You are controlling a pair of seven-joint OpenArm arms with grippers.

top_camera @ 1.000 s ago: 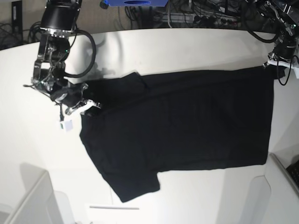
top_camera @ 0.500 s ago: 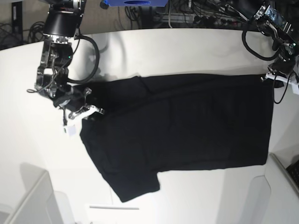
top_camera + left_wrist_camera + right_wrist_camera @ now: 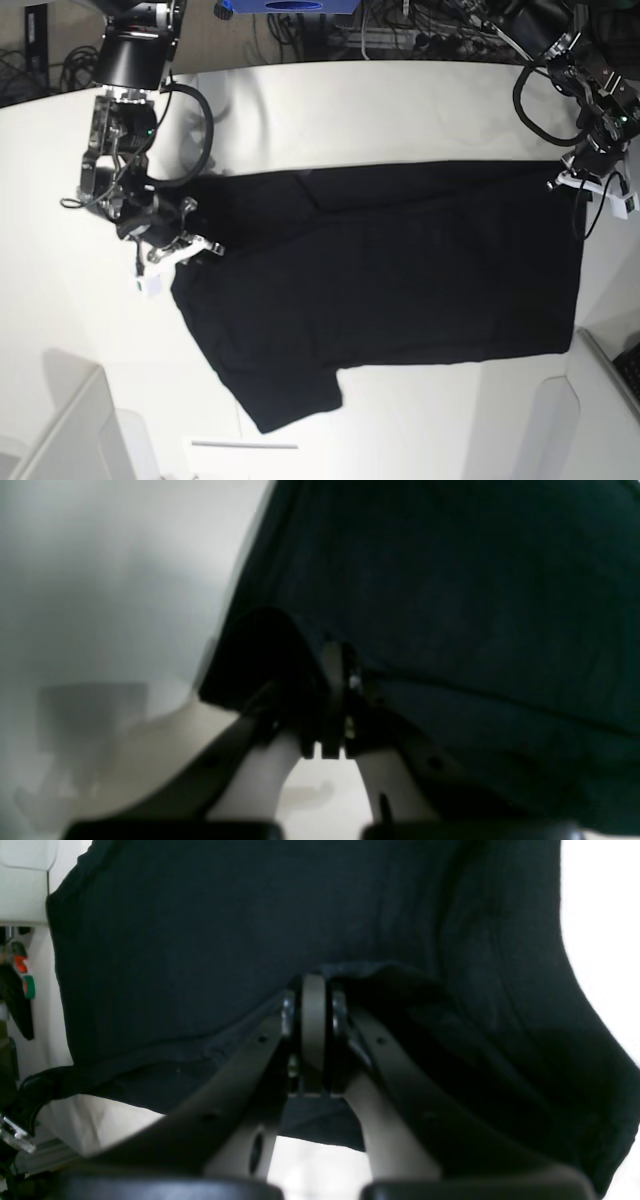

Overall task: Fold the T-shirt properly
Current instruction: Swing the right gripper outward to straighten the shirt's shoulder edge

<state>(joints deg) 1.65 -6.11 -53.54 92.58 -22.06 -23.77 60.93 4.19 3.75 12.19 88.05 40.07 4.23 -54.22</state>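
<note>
The black T-shirt (image 3: 390, 270) lies spread on the white table (image 3: 360, 110), plain side up, one sleeve (image 3: 290, 400) pointing toward the front edge. My right gripper (image 3: 190, 243) is shut on the shirt's shoulder edge at the left; in the right wrist view its fingers (image 3: 312, 1005) pinch a raised fold of the black cloth (image 3: 200, 930). My left gripper (image 3: 572, 183) is shut on the hem corner at the far right. In the left wrist view the fingers (image 3: 337, 690) clamp the dark cloth's (image 3: 475, 595) edge above the table.
A white bin (image 3: 60, 430) stands at the front left corner and another white box (image 3: 610, 390) at the front right. Cables and a blue object (image 3: 290, 6) lie behind the table's far edge. A thin white strip (image 3: 243, 444) lies near the front.
Both grippers have moved toward the front of the table, dragging the shirt's far edge with them. The far sleeve has flattened.
</note>
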